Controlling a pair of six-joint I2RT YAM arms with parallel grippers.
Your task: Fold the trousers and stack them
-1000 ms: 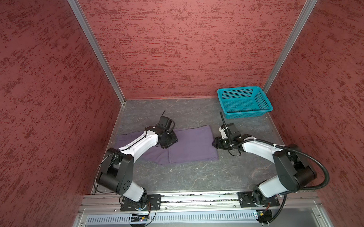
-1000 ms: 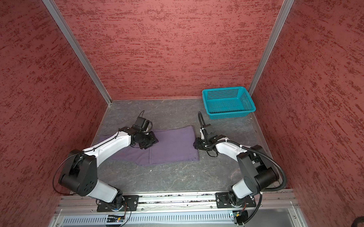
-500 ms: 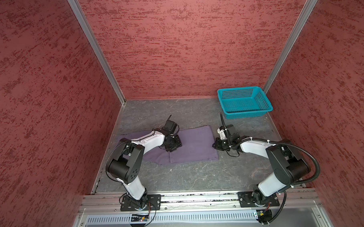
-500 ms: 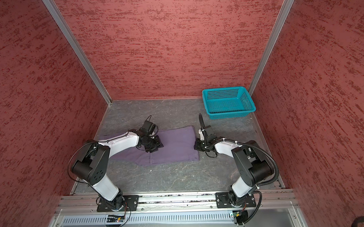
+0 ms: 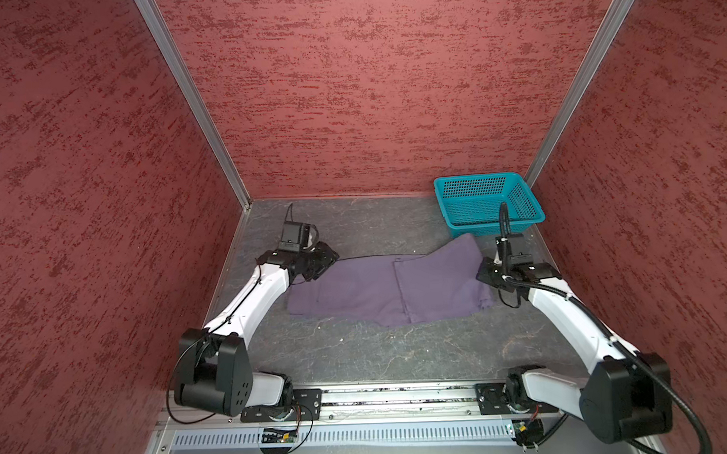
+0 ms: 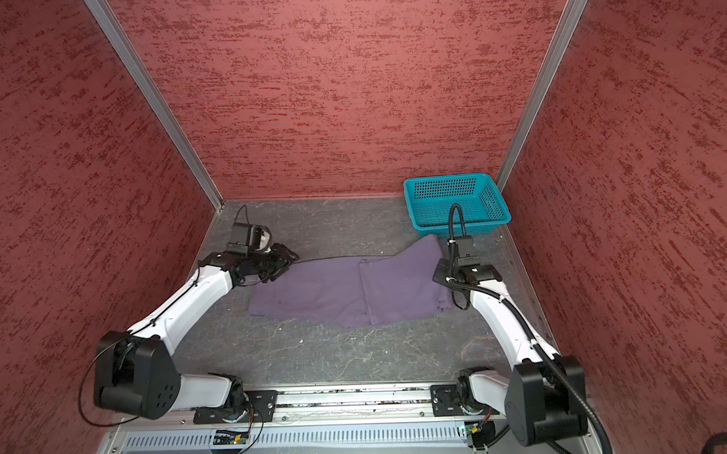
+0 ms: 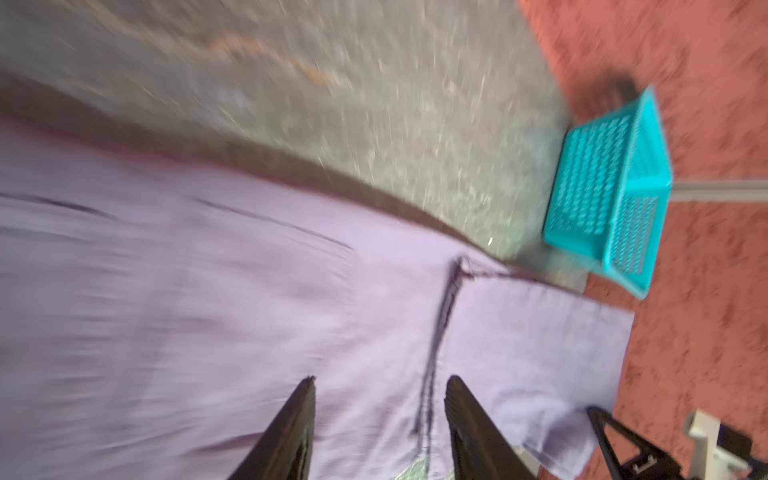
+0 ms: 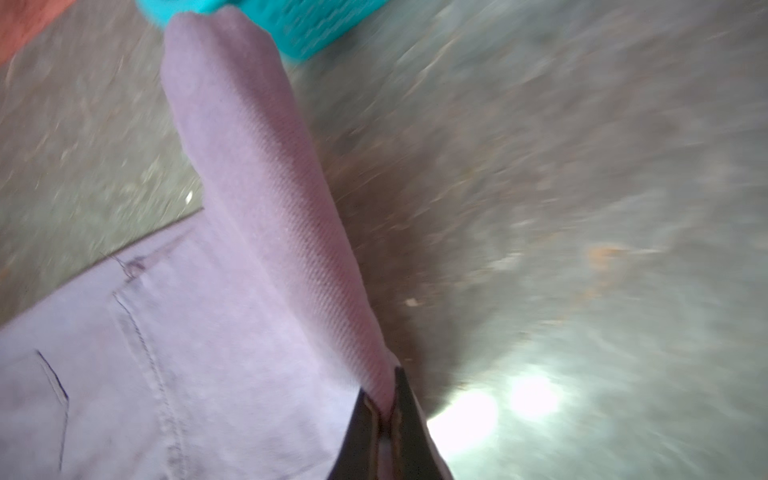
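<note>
The muted-purple trousers [image 5: 355, 290] [image 6: 314, 288] lie spread across the grey floor in both top views. Their right end rises in a ridge toward the basket. My right gripper [image 5: 482, 274] [image 6: 438, 275] is at that right end. In the right wrist view it [image 8: 384, 399] is shut on the trousers [image 8: 249, 166], with a fold of cloth running up out of the jaws. My left gripper [image 5: 329, 256] [image 6: 289, 257] hovers at the trousers' back left corner. In the left wrist view it [image 7: 380, 382] is open, with a dark seam of the trousers [image 7: 208, 311] showing between the fingers.
A teal perforated basket [image 5: 485, 203] [image 6: 456, 204] [image 7: 606, 187] [image 8: 299, 25] stands in the back right corner, just beyond the raised cloth. Red textured walls close in the left, back and right. A metal rail [image 5: 401, 397] with both arm bases runs along the front.
My right gripper shut on the trousers' right edge and drew it right and back toward the basket, so the cloth slid right and spread out. My left gripper drew back to the left corner.
</note>
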